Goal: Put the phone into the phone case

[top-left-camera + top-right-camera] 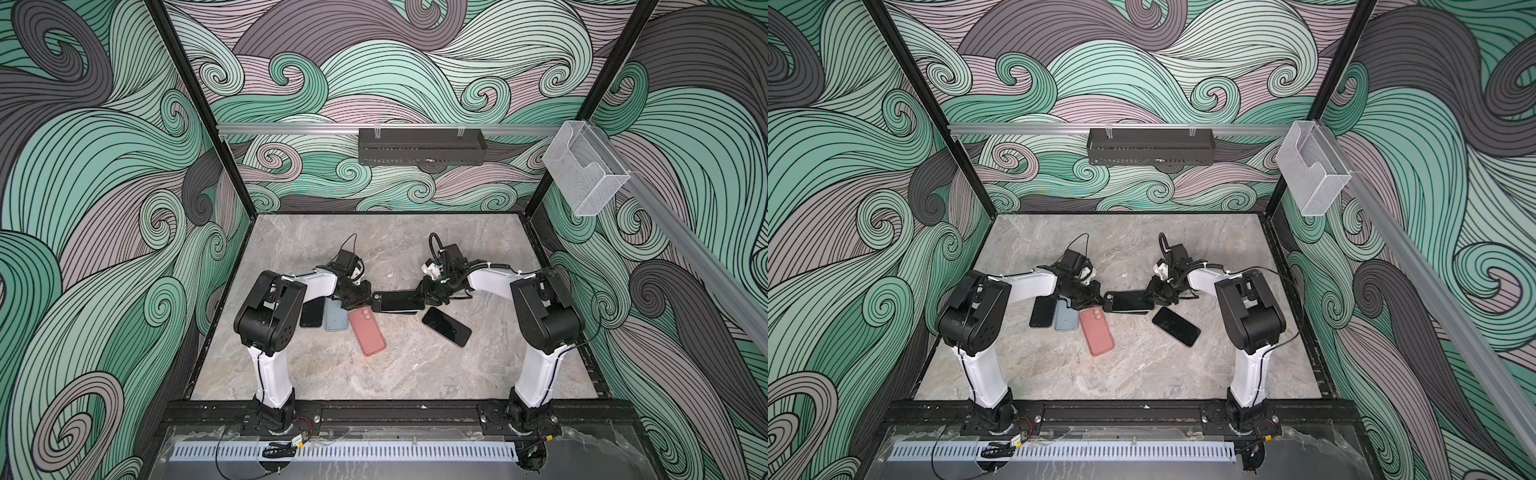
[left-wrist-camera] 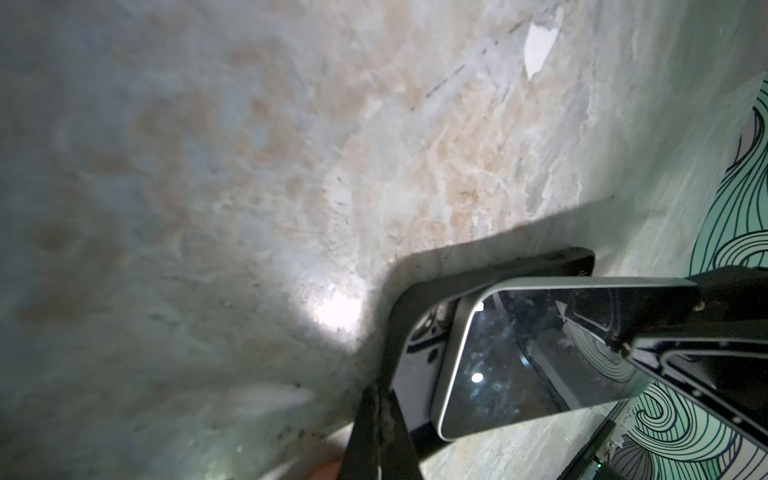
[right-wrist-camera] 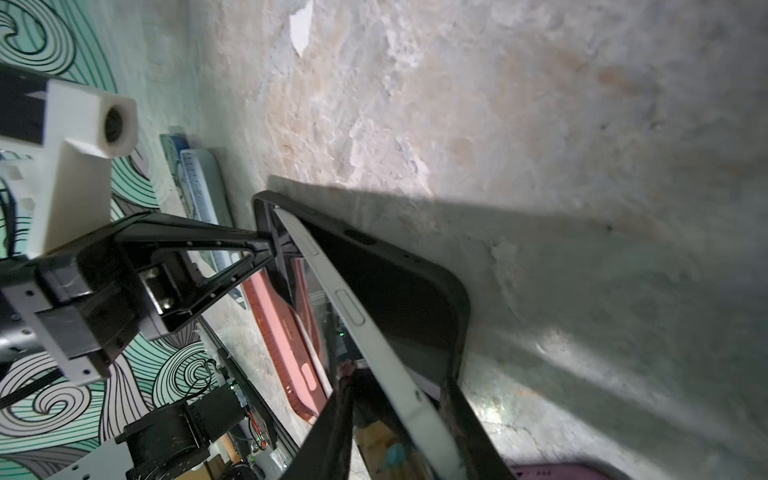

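Free room is offered across the far desk (image 1: pixel 374 237); the middle is obstructed by the black case (image 1: pixel 377 301), pink case (image 1: pixel 367 332) and black phone (image 1: pixel 446 326).

walls (image 1: pixel 415 62): teal-grey swirls | floor (image 1: pixel 374 374): grey marble | back rail (image 1: pixel 291 129): black tray (image 1: pixel 420 147)
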Robot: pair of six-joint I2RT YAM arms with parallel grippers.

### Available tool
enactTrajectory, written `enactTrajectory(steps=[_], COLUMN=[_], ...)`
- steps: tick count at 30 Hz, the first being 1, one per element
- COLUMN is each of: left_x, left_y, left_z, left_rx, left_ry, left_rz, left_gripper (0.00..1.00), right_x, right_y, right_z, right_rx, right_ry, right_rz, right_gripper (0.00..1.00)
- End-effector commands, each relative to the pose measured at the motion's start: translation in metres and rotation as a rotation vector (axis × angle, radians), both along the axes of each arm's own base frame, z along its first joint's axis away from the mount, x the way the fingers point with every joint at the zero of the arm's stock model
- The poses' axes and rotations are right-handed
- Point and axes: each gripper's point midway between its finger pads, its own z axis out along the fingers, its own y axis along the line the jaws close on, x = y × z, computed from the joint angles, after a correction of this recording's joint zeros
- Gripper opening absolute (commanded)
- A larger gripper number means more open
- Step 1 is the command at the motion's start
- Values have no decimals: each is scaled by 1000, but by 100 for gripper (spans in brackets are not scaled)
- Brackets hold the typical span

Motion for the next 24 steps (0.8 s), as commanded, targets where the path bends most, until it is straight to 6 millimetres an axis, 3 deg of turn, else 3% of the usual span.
enactTrajectory(steps=[1, 21, 24], left_x=[-7, -4, -4], left_y=[-11, -28, -32], left_z=[10, 22, 32], left_rx=[-43, -108, -143], left_ry=[7, -27, -42], left_rz=[-20, -37, -40], left_gripper=[0, 0, 6], right_x=[-8, -2, -2], right_y=[-9, 7, 6], right_z=[-16, -19, -19], right_rx=[-107, -166, -173], right_ry=[43, 52, 52], right_rz=[9, 41, 41], right_gripper=[35, 39, 39])
